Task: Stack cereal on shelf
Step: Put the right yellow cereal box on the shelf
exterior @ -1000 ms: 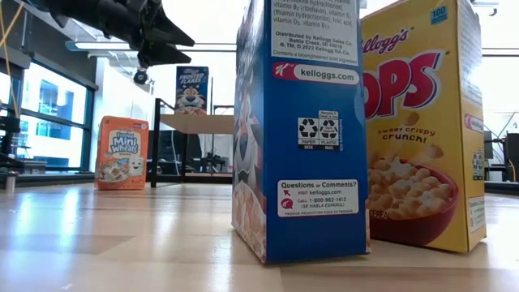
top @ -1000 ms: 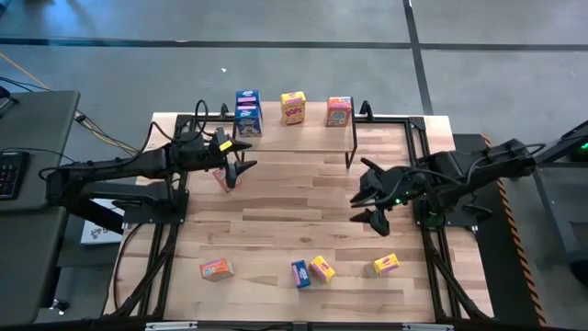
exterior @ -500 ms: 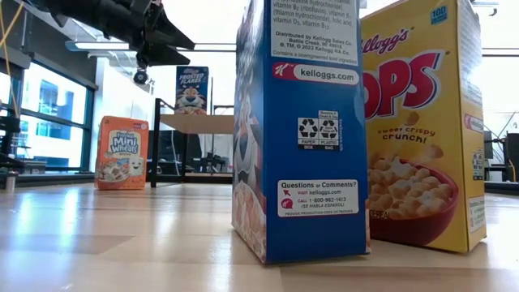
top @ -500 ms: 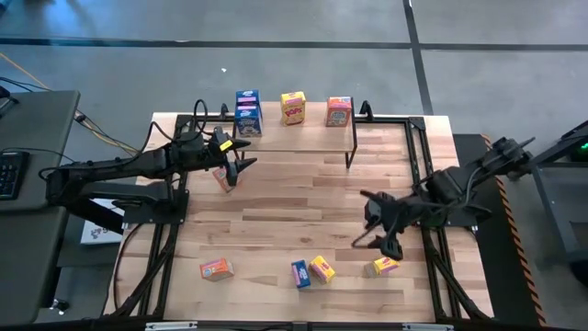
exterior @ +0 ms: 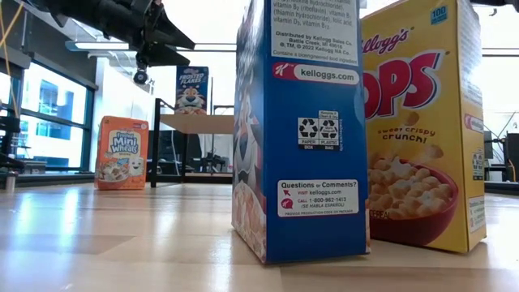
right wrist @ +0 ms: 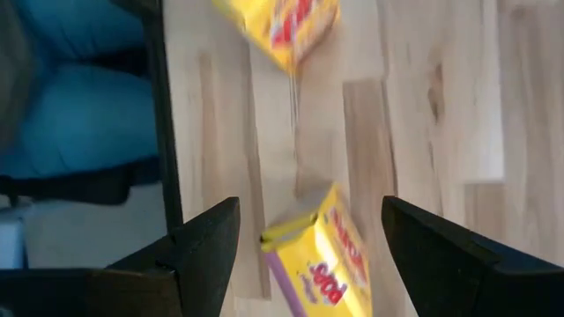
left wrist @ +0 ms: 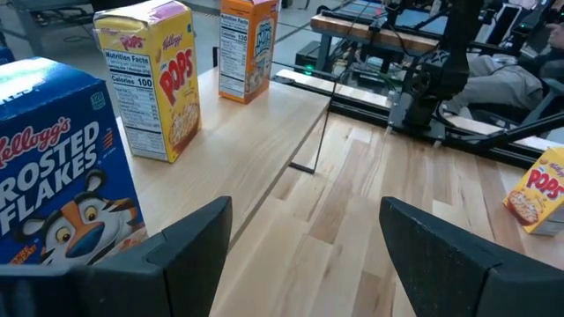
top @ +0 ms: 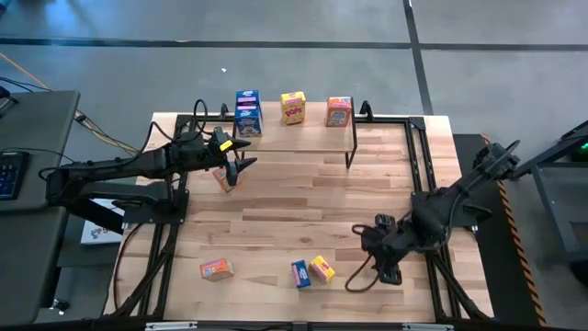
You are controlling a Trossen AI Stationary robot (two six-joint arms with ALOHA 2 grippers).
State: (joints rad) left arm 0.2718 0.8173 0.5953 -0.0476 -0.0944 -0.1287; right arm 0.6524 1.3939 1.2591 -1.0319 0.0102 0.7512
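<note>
Wood planks make up the big table (top: 303, 198), and grey floor lies all around it. At the back of the table stands the little shelf (left wrist: 264, 132).

Four cereal boxes are on the shelf. The two blue boxes (top: 248, 111) are close together at one end, and I cannot tell if one sits on top of the other. Next comes the shelf yellow box (top: 293, 108), then the shelf orange box (top: 339, 111).

Five boxes are not put away yet, so I think the job is a little under half done.

The right pincer (top: 372, 267) is coming down over the front of the table. Its two fingers are wide apart. The flat yellow box (right wrist: 328, 260) lies on the table below them, but nothing squeezes it yet. I think this box is the next one to be picked up. The second yellow box (top: 322, 268) is near this pincer, on its side toward the middle of the table. The loose blue box (top: 300, 273) is just past that one, and the far orange box (top: 217, 268) is well away.

The left pincer (top: 241, 158) waits just in front of the shelf. Its fingers are apart too and hold nothing. The near orange box (top: 220, 177) sits just beside it on the table.
</note>
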